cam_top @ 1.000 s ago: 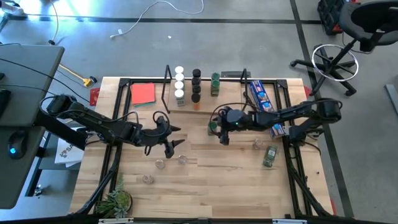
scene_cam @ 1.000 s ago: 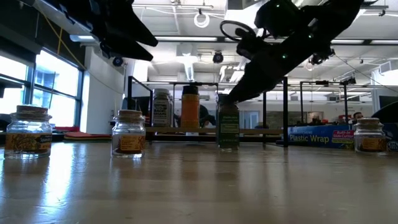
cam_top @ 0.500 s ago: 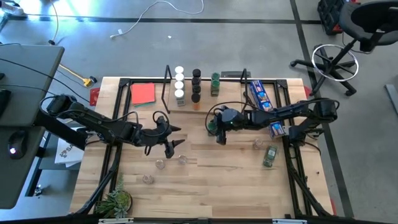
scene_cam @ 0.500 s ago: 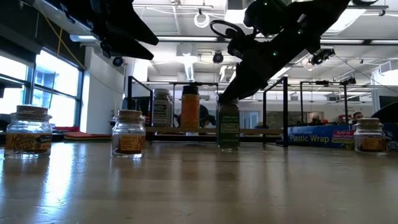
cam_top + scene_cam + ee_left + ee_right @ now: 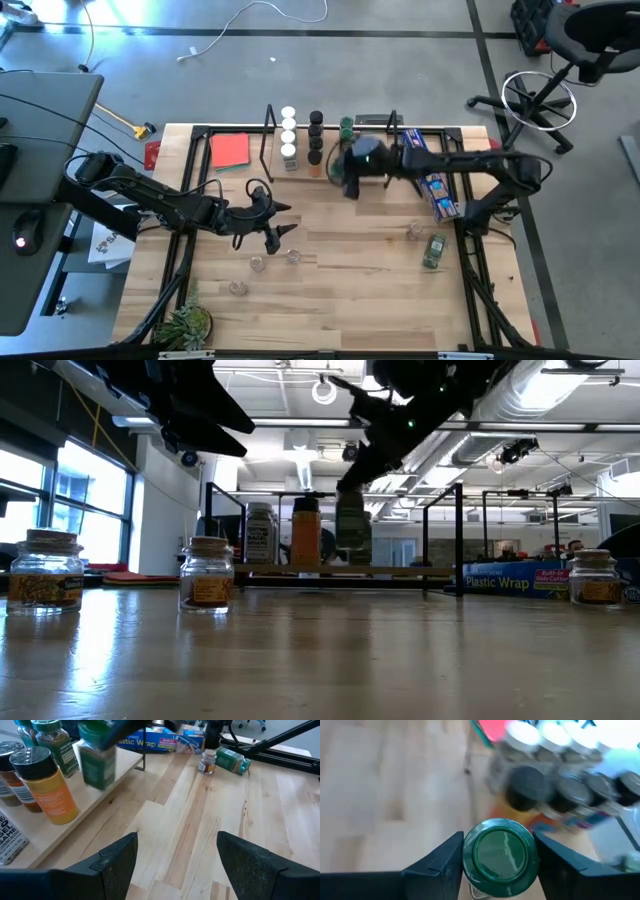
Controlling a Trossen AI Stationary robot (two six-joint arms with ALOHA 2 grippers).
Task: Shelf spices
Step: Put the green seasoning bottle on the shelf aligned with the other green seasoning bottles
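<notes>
Right gripper (image 5: pixel 500 857), jaws now clenched on the green-lidded cylindrical spice jar (image 5: pixel 500 857), has lifted it off the surface toward the wooden wire-framed shelf (image 5: pixel 322 172); left gripper (image 5: pixel 175 865) gapes, idle.

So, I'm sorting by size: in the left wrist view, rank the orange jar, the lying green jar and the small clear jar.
1. orange jar, though it is nearest the camera
2. lying green jar
3. small clear jar, beside it, so this pair compares fairly
</notes>
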